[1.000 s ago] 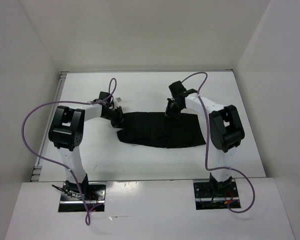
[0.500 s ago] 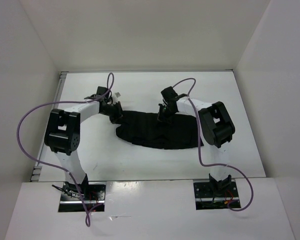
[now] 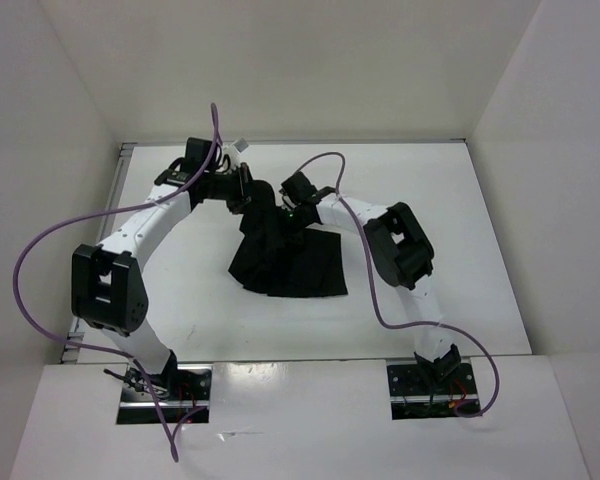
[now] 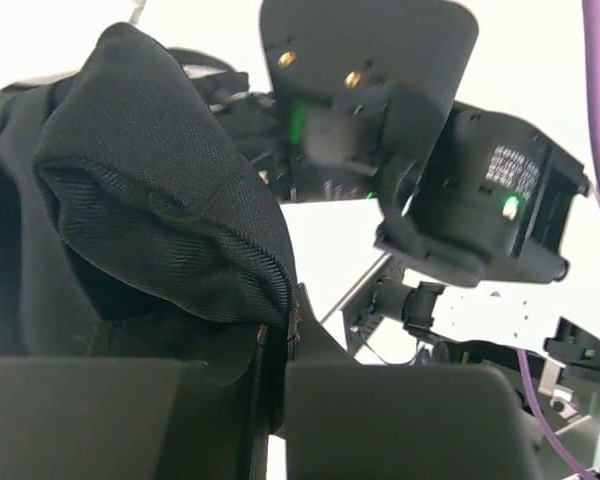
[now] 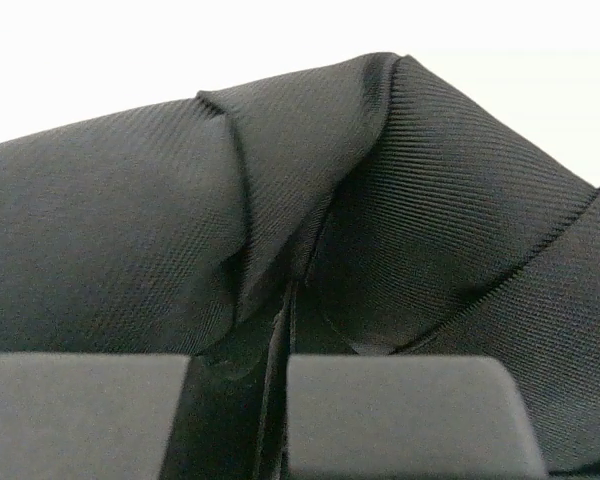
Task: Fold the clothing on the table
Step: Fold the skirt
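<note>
The left gripper (image 4: 270, 365) has its jaws pinched on a fold of the clothing (image 4: 160, 210), a black twill fabric whose stitched hem bulges in a rounded hood above the fingers. The right gripper (image 5: 278, 375) also clamps a ridge of the fine-ribbed cloth, which peaks and creases just above its jaws. Both arms reach inward over the middle of the matte white table (image 3: 460, 250), with the grippers close together holding the top edge up. The rest fans out flat on the table.

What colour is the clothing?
The clothing is plain black; the right wrist view shows it best.
</note>
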`<state>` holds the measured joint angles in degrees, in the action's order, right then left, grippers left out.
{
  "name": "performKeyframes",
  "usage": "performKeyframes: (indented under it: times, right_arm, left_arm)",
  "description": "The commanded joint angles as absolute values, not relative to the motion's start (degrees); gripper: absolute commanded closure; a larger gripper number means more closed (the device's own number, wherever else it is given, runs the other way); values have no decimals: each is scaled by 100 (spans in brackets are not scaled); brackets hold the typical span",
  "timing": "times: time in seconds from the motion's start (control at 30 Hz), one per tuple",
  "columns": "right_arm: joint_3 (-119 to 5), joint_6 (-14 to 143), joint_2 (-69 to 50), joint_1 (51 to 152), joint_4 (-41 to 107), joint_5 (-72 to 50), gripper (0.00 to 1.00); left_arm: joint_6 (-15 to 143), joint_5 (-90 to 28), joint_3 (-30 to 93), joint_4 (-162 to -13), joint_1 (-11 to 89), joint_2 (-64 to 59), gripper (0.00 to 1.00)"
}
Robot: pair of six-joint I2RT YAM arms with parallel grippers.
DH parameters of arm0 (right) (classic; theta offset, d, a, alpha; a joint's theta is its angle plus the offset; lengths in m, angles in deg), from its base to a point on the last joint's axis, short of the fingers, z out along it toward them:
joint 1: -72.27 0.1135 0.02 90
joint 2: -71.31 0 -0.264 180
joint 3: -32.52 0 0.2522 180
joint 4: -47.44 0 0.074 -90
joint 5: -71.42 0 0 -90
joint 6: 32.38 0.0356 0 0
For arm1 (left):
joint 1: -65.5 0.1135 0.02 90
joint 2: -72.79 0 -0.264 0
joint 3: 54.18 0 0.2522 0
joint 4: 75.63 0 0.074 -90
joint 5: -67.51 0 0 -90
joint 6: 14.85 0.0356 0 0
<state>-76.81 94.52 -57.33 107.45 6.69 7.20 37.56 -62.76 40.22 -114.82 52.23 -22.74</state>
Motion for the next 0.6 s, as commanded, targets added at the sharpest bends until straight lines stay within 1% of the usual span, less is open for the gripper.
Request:
performKeyframes:
  times: [0.0,0.1,0.2,0.23,0.27,0.37,0.43,0.53,0.57]
  right_arm:
    - [-7916,9322,-5728,10777,731,867,100]
    - [-7564,9322,-5115,10698,784,778,95]
    - [-7204,9322,-4692,10488,784,717,85]
    - [-7107,9322,-4351,10409,784,717,83]
    - [-6915,9374,-4165,10408,784,621,77]
    - [-6466,9505,-3435,10145,670,480,69]
    - [-6168,9506,-3032,10092,565,209,69]
    - [-5729,9620,-2758,9960,388,-57,68]
    - [-5613,9620,-2696,9899,449,-57,75]
  left_arm:
    - [3568,-6573,3966,-11277,5214,-2187,100]
    - [3621,-6503,3894,-11225,5214,-2248,100]
    - [3673,-6450,3833,-11225,5214,-2353,100]
    - [3674,-6450,3772,-11225,5214,-2354,100]
    - [3674,-6450,3771,-11225,5214,-2424,100]
    - [3796,-6450,3771,-11277,5214,-2476,100]
    - [3875,-6450,3771,-11330,5162,-2477,100]
    - [3928,-6450,3771,-11435,5162,-2591,100]
    - [3929,-6502,3771,-11435,5162,-2591,100]
